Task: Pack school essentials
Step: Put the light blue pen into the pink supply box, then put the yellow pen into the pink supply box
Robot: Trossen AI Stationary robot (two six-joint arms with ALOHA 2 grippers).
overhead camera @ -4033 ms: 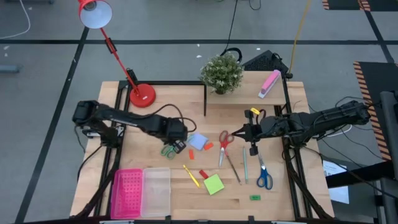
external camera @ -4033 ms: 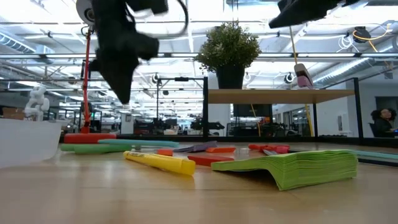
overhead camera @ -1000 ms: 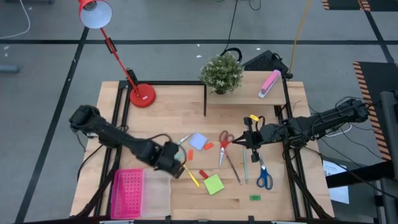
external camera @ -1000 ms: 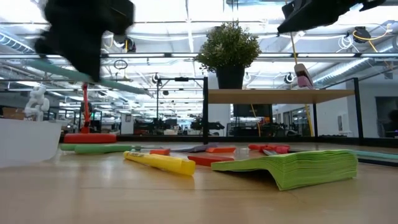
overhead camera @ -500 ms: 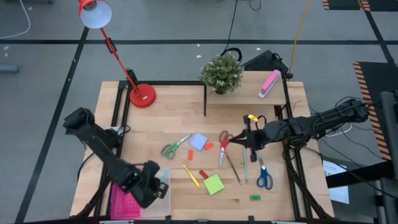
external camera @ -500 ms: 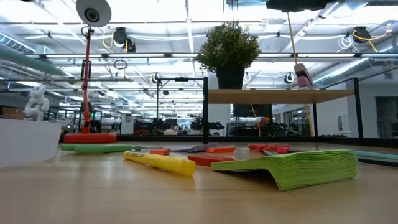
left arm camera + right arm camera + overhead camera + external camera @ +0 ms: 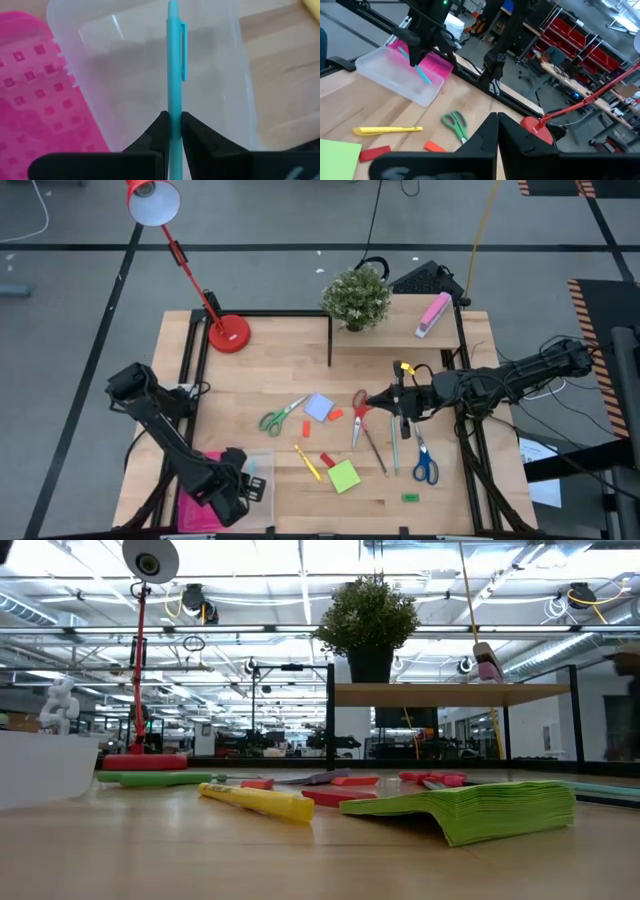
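Observation:
My left gripper (image 7: 243,482) hangs over the clear container (image 7: 258,472) at the table's near left, shut on a teal pen (image 7: 173,60). My right gripper (image 7: 397,402) hovers shut over the middle right, holding nothing. It is beside the red scissors (image 7: 360,409). Flat on the table lie green scissors (image 7: 280,416), a pale-blue note pad (image 7: 318,407), a yellow pen (image 7: 307,462), a green note pad (image 7: 343,476), blue scissors (image 7: 424,461), thin pencils (image 7: 376,450) and small red, orange and green blocks. My left gripper pinches the teal pen's barrel (image 7: 173,114) between its two fingers, which lie across it. The clip end (image 7: 183,50) sticks out beyond the fingertips. The fingers come from above, and the pen (image 7: 422,73) slants down below them over the clear container.
A pink perforated tray (image 7: 200,485) lies against the clear container's left side. A red lamp base (image 7: 228,333) stands at the far left. A potted plant (image 7: 356,297) and a pink-and-white block (image 7: 433,314) sit on the raised far shelf.
My left gripper has carried the teal pen from the middle of the table toward the near left corner. It is moving over the clear container, still shut on the pen. The things on the table have stayed in place.

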